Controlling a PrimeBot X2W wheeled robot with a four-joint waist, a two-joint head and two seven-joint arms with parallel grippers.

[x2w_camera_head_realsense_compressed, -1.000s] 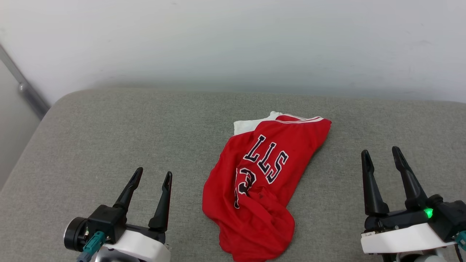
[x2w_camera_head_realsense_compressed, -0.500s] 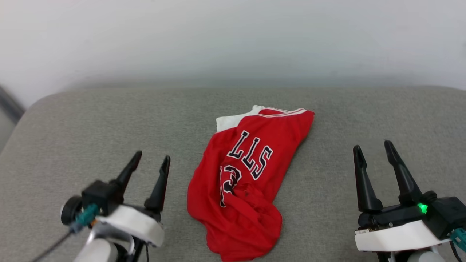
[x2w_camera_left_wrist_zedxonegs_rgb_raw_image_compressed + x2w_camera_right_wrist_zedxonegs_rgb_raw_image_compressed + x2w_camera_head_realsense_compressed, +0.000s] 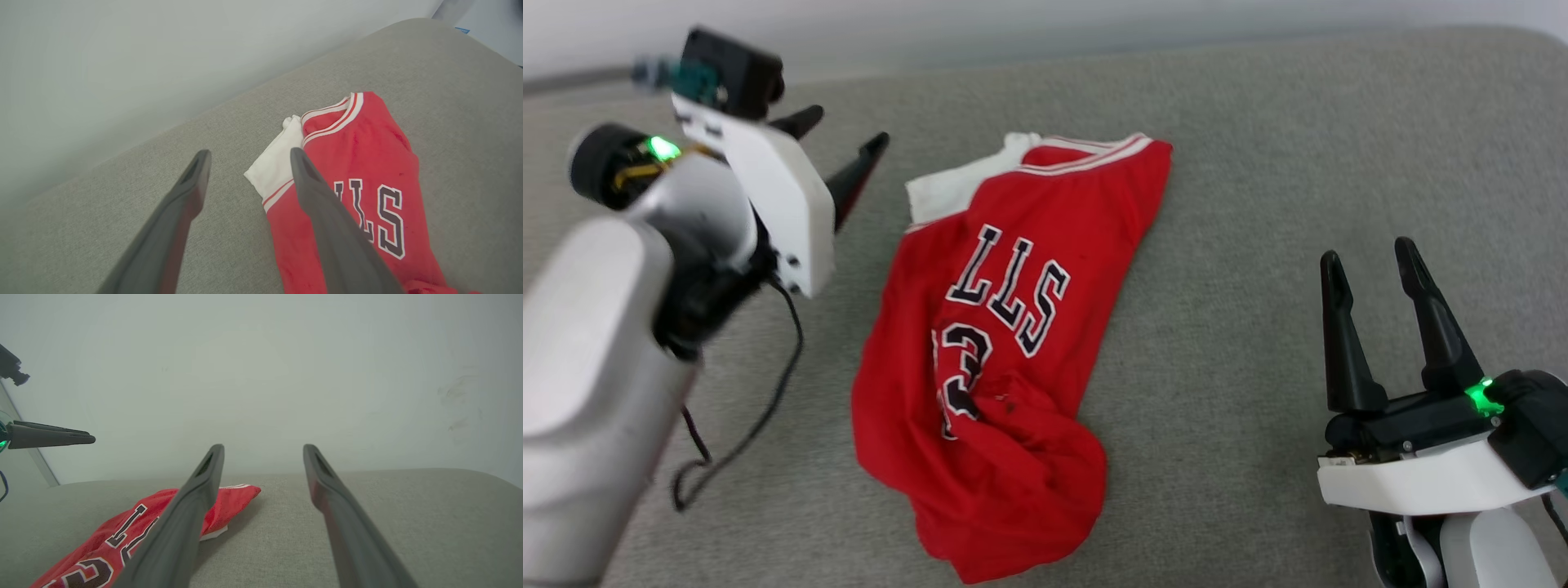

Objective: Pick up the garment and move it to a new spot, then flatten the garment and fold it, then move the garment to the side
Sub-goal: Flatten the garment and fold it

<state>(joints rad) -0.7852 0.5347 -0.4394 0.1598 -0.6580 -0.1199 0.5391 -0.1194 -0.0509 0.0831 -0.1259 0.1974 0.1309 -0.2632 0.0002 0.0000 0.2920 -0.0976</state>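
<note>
I see the garment (image 3: 1045,392) red — white sleeve (image 3: 943,192) at its 11 o'clock, red-striped white trim (image 3: 1086,155), black white-outlined lettering (image 3: 1009,290); cushion (image 3: 1258,245) grey.

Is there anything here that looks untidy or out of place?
Yes. The garment lies crumpled and slanted on the grey cushion: its near end is bunched into folds, the lettering is partly hidden by a crease, and one white sleeve sticks out at the far end. Nothing looks spilled.

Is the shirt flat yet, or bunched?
Bunched: the shirt lies doubled over itself, its near end crumpled into folds.
</note>
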